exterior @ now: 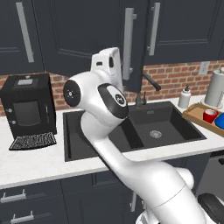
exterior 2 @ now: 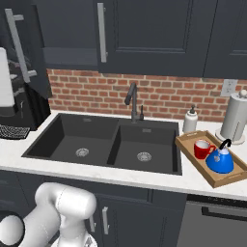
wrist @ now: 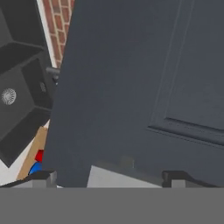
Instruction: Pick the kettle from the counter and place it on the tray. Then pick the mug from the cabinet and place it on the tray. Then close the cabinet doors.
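Note:
The blue kettle (exterior 2: 220, 160) and the red mug (exterior 2: 202, 148) both stand on the wooden tray (exterior 2: 185, 143), which rests on the white counter (exterior 2: 159, 179) right of the sink. Tray (exterior: 192, 113) and mug (exterior: 210, 116) also show at the right edge of the left base view. The left cabinet door (exterior 2: 34, 58) is swung out, its bar handle (exterior: 128, 43) beside my white hand (exterior: 106, 63). The right door (exterior 2: 144, 29) looks shut. My gripper (wrist: 109, 178) is open, nothing between its fingertips (wrist: 43, 178), facing that door's panel (wrist: 131, 87) at close range.
A black double sink (exterior 2: 103, 142) with a dark faucet (exterior 2: 132, 101) lies below the cabinet. A black coffee machine (exterior: 28, 109) stands on the left. A soap dispenser (exterior 2: 190, 120) and a white paper-towel roll (exterior 2: 235, 118) stand behind the tray, before a brick wall.

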Available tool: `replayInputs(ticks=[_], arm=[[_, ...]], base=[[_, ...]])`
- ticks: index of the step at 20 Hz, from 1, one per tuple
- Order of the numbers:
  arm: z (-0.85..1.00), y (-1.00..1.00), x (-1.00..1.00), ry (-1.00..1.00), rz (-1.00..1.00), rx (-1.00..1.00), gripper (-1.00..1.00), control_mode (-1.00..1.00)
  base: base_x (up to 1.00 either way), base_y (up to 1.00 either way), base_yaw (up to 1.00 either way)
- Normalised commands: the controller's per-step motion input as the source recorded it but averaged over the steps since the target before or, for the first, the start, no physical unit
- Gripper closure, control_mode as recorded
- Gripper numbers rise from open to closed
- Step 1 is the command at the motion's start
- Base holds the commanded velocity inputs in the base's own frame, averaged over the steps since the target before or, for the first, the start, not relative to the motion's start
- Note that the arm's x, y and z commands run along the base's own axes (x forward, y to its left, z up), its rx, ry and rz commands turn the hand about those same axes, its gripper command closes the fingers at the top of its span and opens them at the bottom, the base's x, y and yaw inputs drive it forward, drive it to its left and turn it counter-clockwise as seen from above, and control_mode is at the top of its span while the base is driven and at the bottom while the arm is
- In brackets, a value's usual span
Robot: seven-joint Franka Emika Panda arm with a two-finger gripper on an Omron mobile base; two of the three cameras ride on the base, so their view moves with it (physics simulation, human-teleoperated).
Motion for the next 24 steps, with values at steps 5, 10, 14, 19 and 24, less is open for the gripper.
replayInputs(ticks=[5, 10, 14, 19, 24], arm=[[0.09, -0.74, 0.72, 0.01, 0.08, 0.0, -1.0, -1.0], [0.17, -0.48, 0.96, 0.06, 0.08, 0.0, -1.0, -1.0], [0.23, -0.21, 1.0, 0.1, 0.05, 0.0, -1.0, -1.0], [0.15, -0.1, 1.0, 0.11, 0.04, 0.0, -1.0, -1.0], [0.0, -0.06, 1.0, 0.06, 0.03, 0.0, -1.0, -1.0]], base=[[0.0, 0.0, 0.0], [0.0, 0.0, 0.0], [0.0, 0.0, 0.0], [0.0, 0.0, 0.0], [0.0, 0.0, 0.0]])
